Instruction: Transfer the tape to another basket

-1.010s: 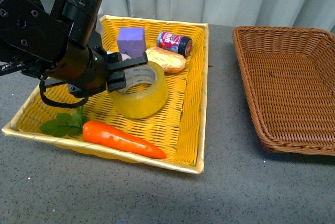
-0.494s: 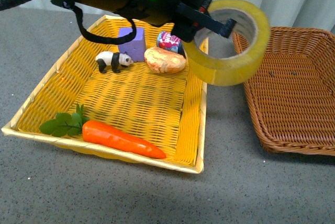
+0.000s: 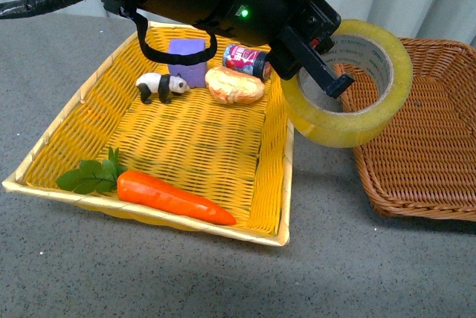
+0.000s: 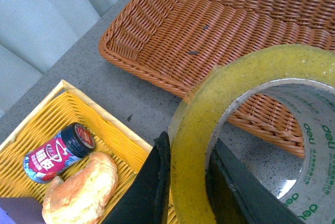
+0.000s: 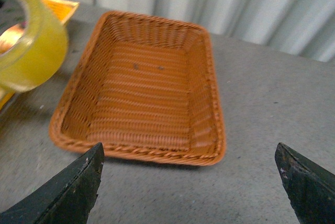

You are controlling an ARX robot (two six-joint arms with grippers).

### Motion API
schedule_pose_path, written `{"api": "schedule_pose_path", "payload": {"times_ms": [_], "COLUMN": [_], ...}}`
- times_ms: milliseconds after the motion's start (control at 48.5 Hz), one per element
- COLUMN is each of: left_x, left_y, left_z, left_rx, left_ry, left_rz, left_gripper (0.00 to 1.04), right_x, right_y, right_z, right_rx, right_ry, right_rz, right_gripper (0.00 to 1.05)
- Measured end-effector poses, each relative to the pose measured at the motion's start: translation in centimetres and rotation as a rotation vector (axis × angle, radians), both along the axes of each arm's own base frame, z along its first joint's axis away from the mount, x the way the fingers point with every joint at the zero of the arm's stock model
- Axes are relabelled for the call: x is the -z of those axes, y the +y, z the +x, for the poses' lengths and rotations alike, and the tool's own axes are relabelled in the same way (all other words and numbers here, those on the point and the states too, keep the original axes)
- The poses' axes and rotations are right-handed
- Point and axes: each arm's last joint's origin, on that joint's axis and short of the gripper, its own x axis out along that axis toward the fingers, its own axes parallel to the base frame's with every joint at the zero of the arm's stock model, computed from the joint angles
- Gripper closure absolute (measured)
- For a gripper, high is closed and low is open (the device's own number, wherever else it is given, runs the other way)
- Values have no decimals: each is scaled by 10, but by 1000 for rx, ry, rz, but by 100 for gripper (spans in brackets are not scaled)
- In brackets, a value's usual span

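The tape, a wide yellow roll with a white core printed in green, hangs in the air over the gap between the two baskets, overlapping the left rim of the brown basket. My left gripper is shut on the roll's wall, one finger inside the core and one outside. The left wrist view shows the same grip on the tape, with the brown basket beyond it. My right gripper stands open over bare table, short of the brown basket, which holds nothing. The tape shows at that view's edge.
The yellow basket on the left holds a carrot, a toy panda, a purple block, a bread roll and a small can. Grey tabletop surrounds both baskets. A pale curtain hangs behind.
My left arm has lifted the tape out of the yellow basket and carried it right, over that basket's rim to the brown basket's edge. The panda is now uncovered.
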Motion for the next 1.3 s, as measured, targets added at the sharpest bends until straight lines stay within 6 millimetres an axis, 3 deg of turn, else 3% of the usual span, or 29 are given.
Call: {"api": "schedule_pose_path", "payload": {"times_ms": [144,247,350,597,783,948,1298], "left_x": [0,0,0,0,0,0,0], "left_y": [0,0,-1,0,0,0,0], "left_z": [0,0,0,0,0,0,0], "left_rx": [1,2,3,1,2,1,1], "left_ry": [-2,-1,-1,-1,-1,-1,-1], "left_rz": [2,2,2,2,2,2,2], "left_gripper": [88,88,88,88,88,88,88], "right_x": [-17,-39,-44,-34,-25,-17,1], "right_y": [6,12,16,26,52,66,74], "right_z": [13,43,68,123,158,171,189], "right_rx": [-93,-165,-207,-238,-285,-302,-262], "right_ry": [2,-14,49,210,293,340,407], "right_rz": [-12,1,20,66,106,121,166], "right_gripper": [9,9,9,9,9,9,9]}}
